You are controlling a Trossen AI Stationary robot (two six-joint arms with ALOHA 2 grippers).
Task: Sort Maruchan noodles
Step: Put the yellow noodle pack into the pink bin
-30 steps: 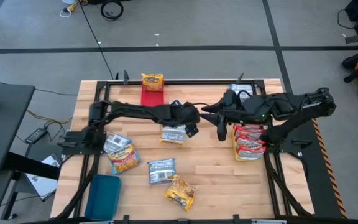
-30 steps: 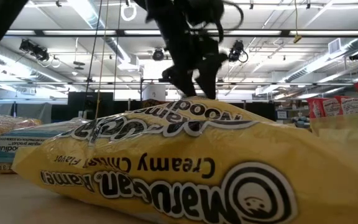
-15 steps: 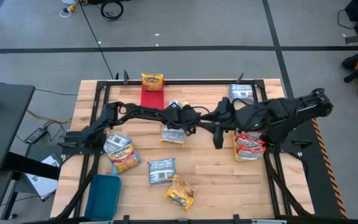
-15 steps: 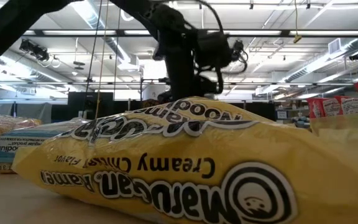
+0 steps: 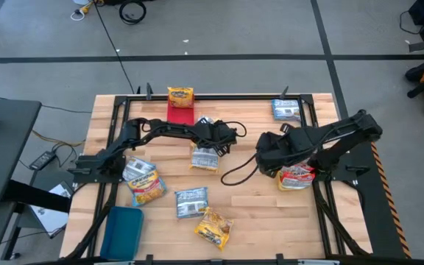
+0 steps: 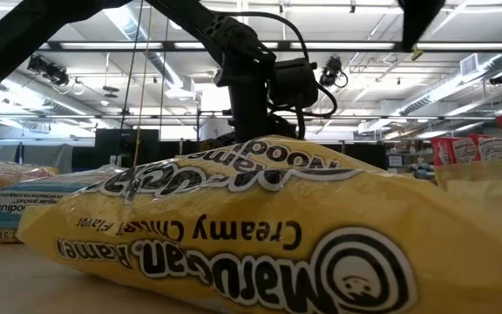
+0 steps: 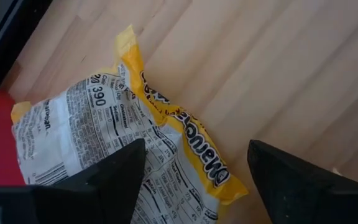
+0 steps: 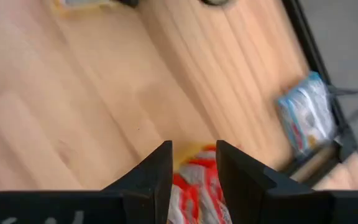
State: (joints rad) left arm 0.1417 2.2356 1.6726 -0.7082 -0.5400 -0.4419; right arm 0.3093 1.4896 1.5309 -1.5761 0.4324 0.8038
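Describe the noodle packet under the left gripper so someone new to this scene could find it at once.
Start at the red tray at the table's far edge, middle. Just nearer than it, the left gripper hangs open over a yellow-edged packet lying back side up, grey-white with black print. It is not the only packet in the table's middle: a blue-edged one and a yellow one lie nearer the front.

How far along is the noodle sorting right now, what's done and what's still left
Done: red-edged plastic ramen packets are stacked at the table's right side. In hand: nothing held; the open left tool hovers over a yellow-edged ramen packet beside the red plastic tray, while the right tool sits above the red stack. Left: several loose packets, including a blue-edged packet.
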